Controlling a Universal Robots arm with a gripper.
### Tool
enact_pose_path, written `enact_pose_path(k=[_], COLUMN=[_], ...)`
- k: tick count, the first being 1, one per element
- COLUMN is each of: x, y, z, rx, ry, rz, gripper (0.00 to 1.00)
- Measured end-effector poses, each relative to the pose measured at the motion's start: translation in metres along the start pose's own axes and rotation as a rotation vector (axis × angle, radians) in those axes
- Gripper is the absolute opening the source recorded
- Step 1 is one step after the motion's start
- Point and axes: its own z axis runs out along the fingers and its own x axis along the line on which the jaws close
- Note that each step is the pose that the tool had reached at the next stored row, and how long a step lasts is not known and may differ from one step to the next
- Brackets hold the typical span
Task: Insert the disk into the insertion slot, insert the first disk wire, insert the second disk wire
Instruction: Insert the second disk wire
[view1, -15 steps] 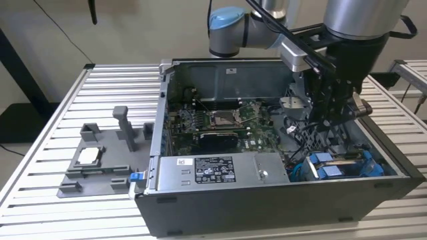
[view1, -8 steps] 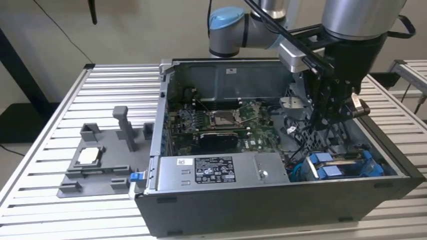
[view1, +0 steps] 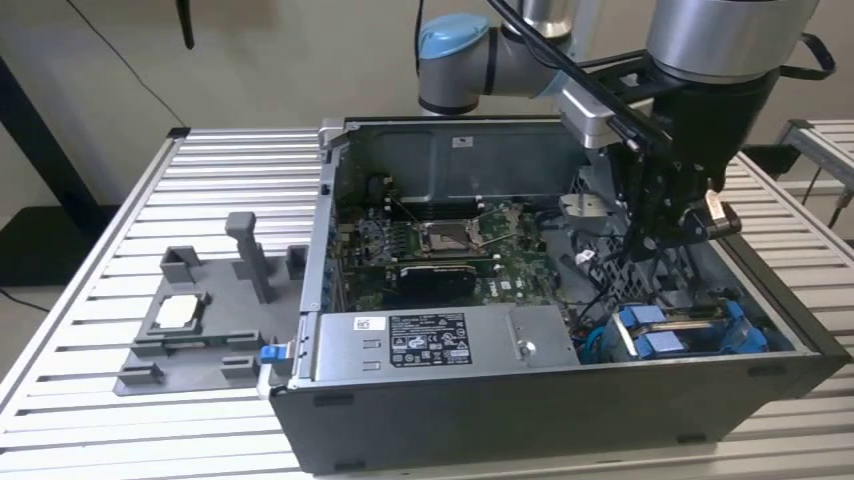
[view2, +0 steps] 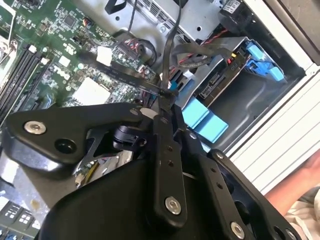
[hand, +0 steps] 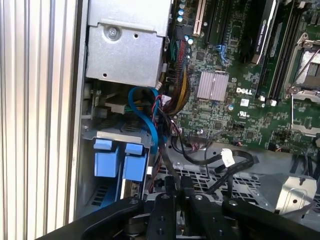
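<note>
- Below and just past the gripper, in the exterior view, the disk sits low in the insertion slot. Blue tabs stand on both sides of it. The gripper hangs inside the computer case, above the disk and not touching it.
- Right at the tip of the gripper, in the second wrist view, the two fingers are pressed together. They look clamped on a thin black disk wire. The wire runs up and away from the tip. The disk lies a bit beyond the tip, inside the insertion slot. The green board lies off to the other side.
- Ahead of the gripper, in the first wrist view, the disk wire rises from between the closed fingers. The blue tabs of the insertion slot are near the tip, off to one side. A blue cable loops above them.
- How it will handle, I think:
  - The disk wire looks light, thin and floppy, so it will bend and swing.
  - It is best held close to its plug end, where it is stiffer.
  - The disk looks heavy, hard and easy to hurt.
  - Its blue side edges look like the safe place to hold.
</note>
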Motion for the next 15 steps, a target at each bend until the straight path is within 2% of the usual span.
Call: enact_pose_path(k=[6, 12, 15], x=[0.0084, 0.0183, 0.0238], y=[-0.0056, -0.0138, -0.0201], z=[0.0048, 0.0093, 0.0113], rx=[-0.0118, -0.042, -0.0511], ry=[-0.0065, -0.0151, -0.017], rz=[0.001, 0.003, 0.003], gripper=[0.16, 0.16, 0.16])
